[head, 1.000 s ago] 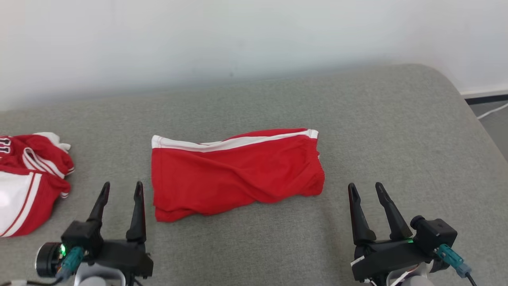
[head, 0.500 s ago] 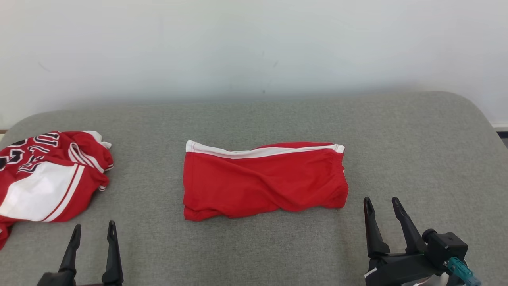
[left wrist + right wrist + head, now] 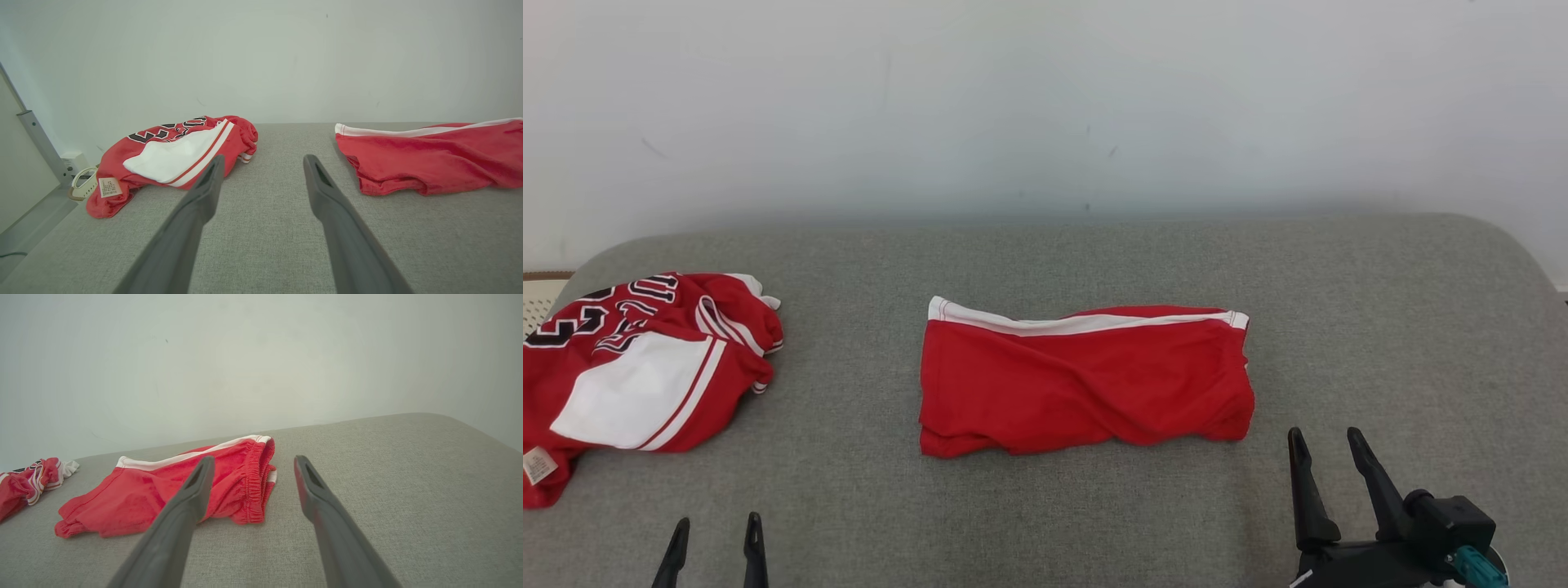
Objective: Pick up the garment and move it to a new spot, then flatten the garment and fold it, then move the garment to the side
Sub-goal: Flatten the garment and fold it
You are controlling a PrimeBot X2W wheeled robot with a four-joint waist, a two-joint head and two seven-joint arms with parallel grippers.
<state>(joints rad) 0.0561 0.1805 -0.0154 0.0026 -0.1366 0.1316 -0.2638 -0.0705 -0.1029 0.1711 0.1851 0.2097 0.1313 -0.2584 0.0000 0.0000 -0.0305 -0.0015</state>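
Red shorts point(image 3: 1082, 382) with a white stripe lie folded in the middle of the grey cushion point(image 3: 1380, 327); they also appear as the shorts point(image 3: 433, 161) at the right of the left wrist view and the shorts point(image 3: 163, 488) left of centre in the right wrist view. My left gripper point(image 3: 717, 527) stands open at the bottom left, well short of them, and reads as the gripper point(image 3: 263, 161) over bare cushion. My right gripper point(image 3: 1325, 441) is open just off the shorts' near right corner, empty, its own camera showing the gripper point(image 3: 252, 461) beside the elastic waistband.
A crumpled red and white jersey point(image 3: 637, 380) lies at the cushion's left end, seen also as the jersey point(image 3: 171, 153). A white wall point(image 3: 1045, 106) runs behind. A grey post point(image 3: 39, 147) and a pale strap point(image 3: 81, 183) sit beyond the left edge.
The head camera has tilted up and turned left, so everything sits lower and further right in the picture. Both grippers show lower in frame, still open. The shorts and jersey lie as before.
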